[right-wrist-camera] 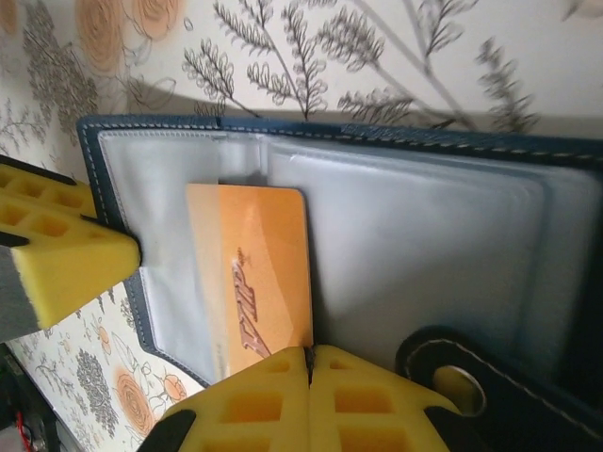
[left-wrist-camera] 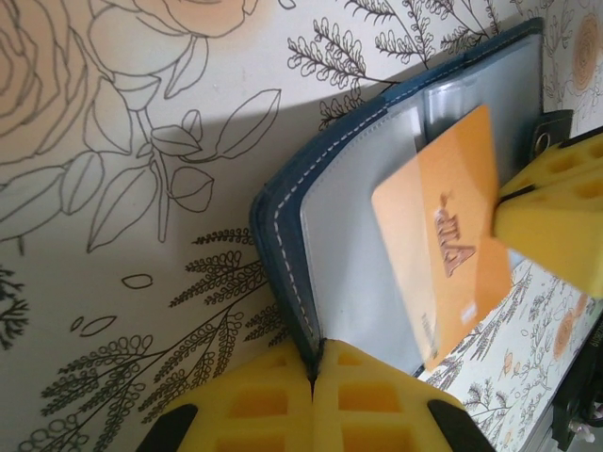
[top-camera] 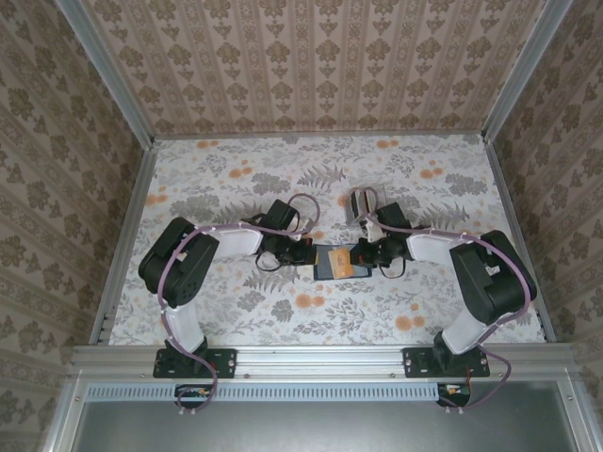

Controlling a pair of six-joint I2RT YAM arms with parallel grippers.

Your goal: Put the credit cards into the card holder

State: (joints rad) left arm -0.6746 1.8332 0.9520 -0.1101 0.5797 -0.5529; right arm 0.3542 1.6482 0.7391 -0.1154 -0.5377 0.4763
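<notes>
Your left arm (top-camera: 231, 240) and right arm (top-camera: 433, 247) bent inward, wrists nearly meeting, left gripper (left-wrist-camera: 316, 377) pinched shut on the open card holder (left-wrist-camera: 358, 245) edge, right gripper (right-wrist-camera: 309, 367) clamped on the orange card (right-wrist-camera: 268, 254), partly under a clear sleeve.

Both arms are seen folded inward, elbows raised and splayed outward, forearms low and near level. Left gripper (top-camera: 301, 252) and right gripper (top-camera: 369, 254) are pointed at each other (close, not touching). Yellow pads (left-wrist-camera: 273, 405) on both are clamped tight.
</notes>
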